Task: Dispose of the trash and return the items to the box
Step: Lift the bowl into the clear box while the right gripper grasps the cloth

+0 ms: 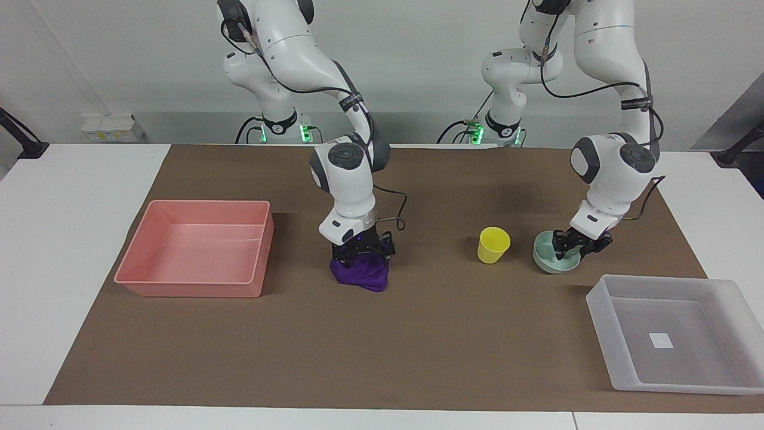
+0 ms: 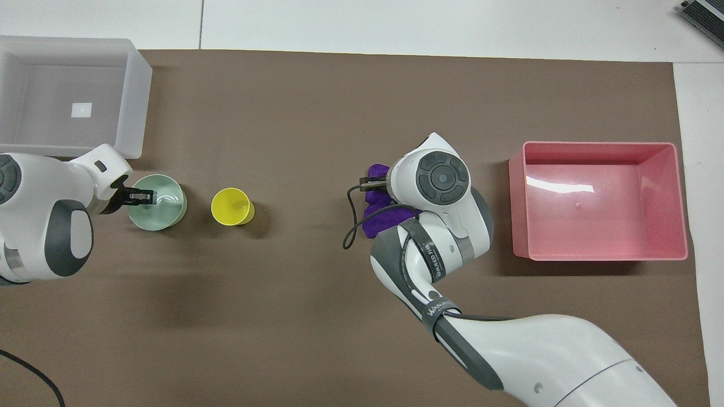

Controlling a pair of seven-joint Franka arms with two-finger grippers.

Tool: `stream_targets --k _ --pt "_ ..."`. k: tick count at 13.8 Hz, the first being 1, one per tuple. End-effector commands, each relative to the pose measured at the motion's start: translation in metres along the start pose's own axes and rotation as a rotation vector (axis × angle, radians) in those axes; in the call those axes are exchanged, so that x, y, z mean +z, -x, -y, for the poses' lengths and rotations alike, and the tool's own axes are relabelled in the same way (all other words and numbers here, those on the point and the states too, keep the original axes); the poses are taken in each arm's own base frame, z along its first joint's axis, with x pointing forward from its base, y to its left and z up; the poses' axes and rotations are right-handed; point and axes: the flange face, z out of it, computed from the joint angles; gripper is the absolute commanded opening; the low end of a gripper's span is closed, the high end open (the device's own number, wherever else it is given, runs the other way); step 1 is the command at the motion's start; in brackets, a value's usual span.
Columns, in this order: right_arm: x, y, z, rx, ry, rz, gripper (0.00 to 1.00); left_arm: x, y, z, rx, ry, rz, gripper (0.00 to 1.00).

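The only lettering that shows is white print on the dark bands around the right arm (image 2: 430,265) in the overhead view; it looks like a brand name, but the letters cannot be made out with certainty. The white sticker (image 1: 661,340) in the box (image 1: 603,310) is blank.

We are losing most of the purple cloth (image 2: 375,221) under the right arm's wrist in the overhead view, and the right claw (image 1: 363,254) is sinking into its folds, so we are not making out its fingertips. The clear box (image 2: 133,85) is running off the picture's edge at the bench's corner. The left claw's (image 1: 574,249) grip on the green bowl (image 1: 546,260) is still closing.
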Motion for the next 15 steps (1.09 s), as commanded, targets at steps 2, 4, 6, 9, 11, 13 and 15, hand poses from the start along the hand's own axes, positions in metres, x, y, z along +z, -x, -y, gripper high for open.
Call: stream_targets --k 2,4,6,9,11,13,15 --pt "0.009 0.01 -0.008 -0.066 0.034 -0.013 0.78 -0.007 -0.001 0.001 -0.01 0.003 -0.026 0.0" --pt "0.015 0.015 -0.01 -0.059 0.039 -0.001 0.47 -0.027 -0.01 0.002 -0.006 0.005 -0.022 0.0" --pt "0.015 0.015 -0.01 -0.056 0.039 -0.001 0.2 -0.058 -0.026 0.005 -0.007 0.005 -0.028 0.0" --pt "0.014 0.018 -0.005 -0.075 0.045 0.005 0.0 -0.104 -0.058 0.012 -0.011 0.003 -0.057 0.0" --pt "0.01 0.018 -0.004 -0.08 0.058 0.015 0.0 -0.12 -0.082 0.033 -0.037 -0.008 -0.109 0.0" --pt "-0.017 0.011 -0.013 -0.054 0.077 0.034 0.0 -0.135 -0.102 0.052 -0.064 -0.017 -0.157 0.0" --pt "-0.058 0.0 -0.031 -0.022 0.085 0.027 0.0 -0.134 -0.12 0.081 -0.102 -0.025 -0.177 0.0"
